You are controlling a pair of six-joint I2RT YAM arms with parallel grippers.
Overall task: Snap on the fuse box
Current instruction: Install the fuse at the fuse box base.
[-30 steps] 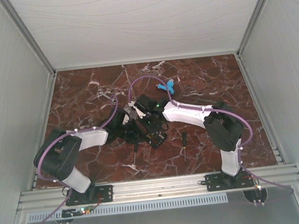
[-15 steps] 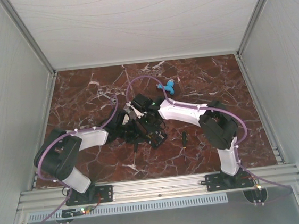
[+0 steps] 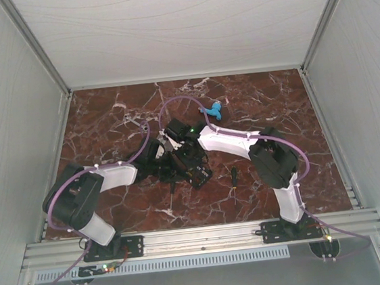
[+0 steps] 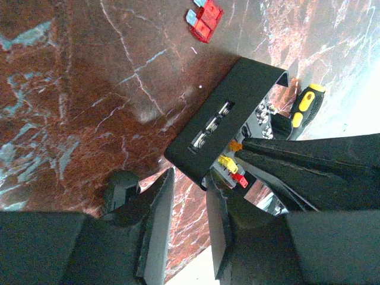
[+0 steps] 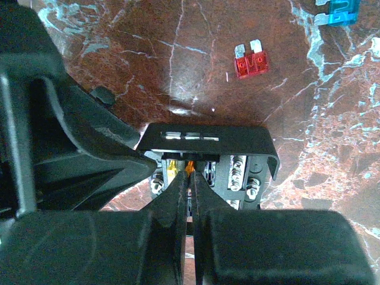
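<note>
Clamping the fuse box (image 4: 231,113) rim, left gripper (image 4: 189,185) sits narrowly parted; right gripper (image 5: 190,178) is closed.

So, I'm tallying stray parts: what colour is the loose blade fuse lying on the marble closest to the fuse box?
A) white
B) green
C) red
C: the right wrist view shows a red fuse lying on the marble table just beyond the black fuse box, apart from it.

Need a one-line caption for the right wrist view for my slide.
Shut right gripper nosing into the fuse box; a red fuse and a blue fuse lie loose beyond.
</note>
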